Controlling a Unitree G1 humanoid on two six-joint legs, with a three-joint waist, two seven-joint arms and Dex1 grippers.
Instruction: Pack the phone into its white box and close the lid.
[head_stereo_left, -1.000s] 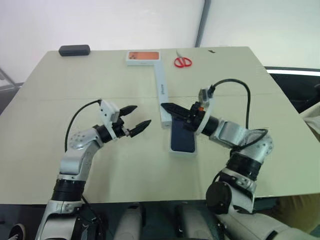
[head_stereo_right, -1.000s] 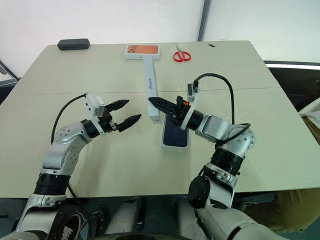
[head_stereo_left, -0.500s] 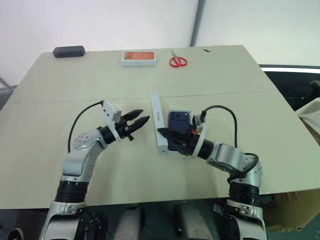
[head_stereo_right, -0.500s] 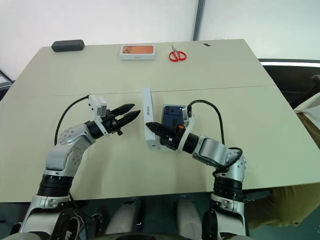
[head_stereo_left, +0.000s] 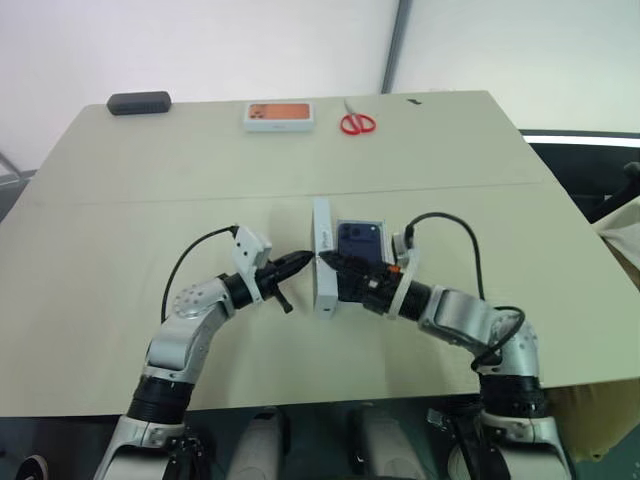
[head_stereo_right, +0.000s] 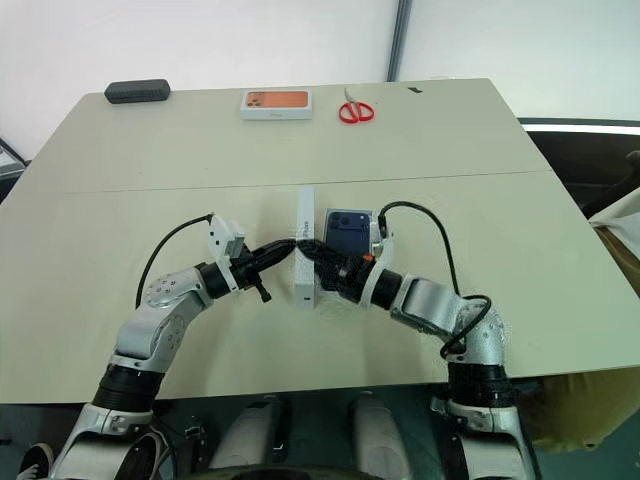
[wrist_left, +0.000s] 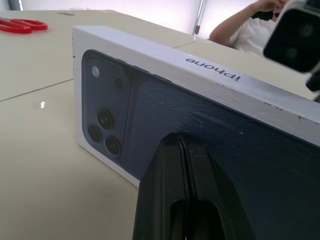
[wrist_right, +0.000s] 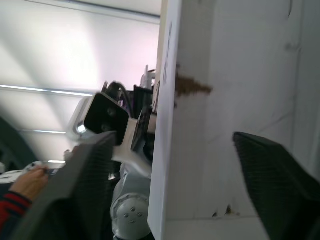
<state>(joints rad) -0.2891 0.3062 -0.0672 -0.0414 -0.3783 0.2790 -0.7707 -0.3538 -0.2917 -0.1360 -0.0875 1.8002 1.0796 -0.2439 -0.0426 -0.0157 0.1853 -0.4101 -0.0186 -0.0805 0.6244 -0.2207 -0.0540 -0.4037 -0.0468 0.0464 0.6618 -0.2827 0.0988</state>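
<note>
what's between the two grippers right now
The lid, standing on its edge, in the eye views. The shut left gripper meets its printed face; the open right gripper is on its hollow side, beside the phone.

Lid (head_stereo_left: 323, 258) — white shell on its long edge, printed face touching left gripper (head_stereo_left: 305, 260) tips. Navy phone (head_stereo_left: 357, 243) flat in white box (head_stereo_left: 381, 222), under right gripper (head_stereo_left: 340, 268).

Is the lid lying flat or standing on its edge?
On its edge: the lid stands upright beside the phone, printed face toward the left claw.
</note>
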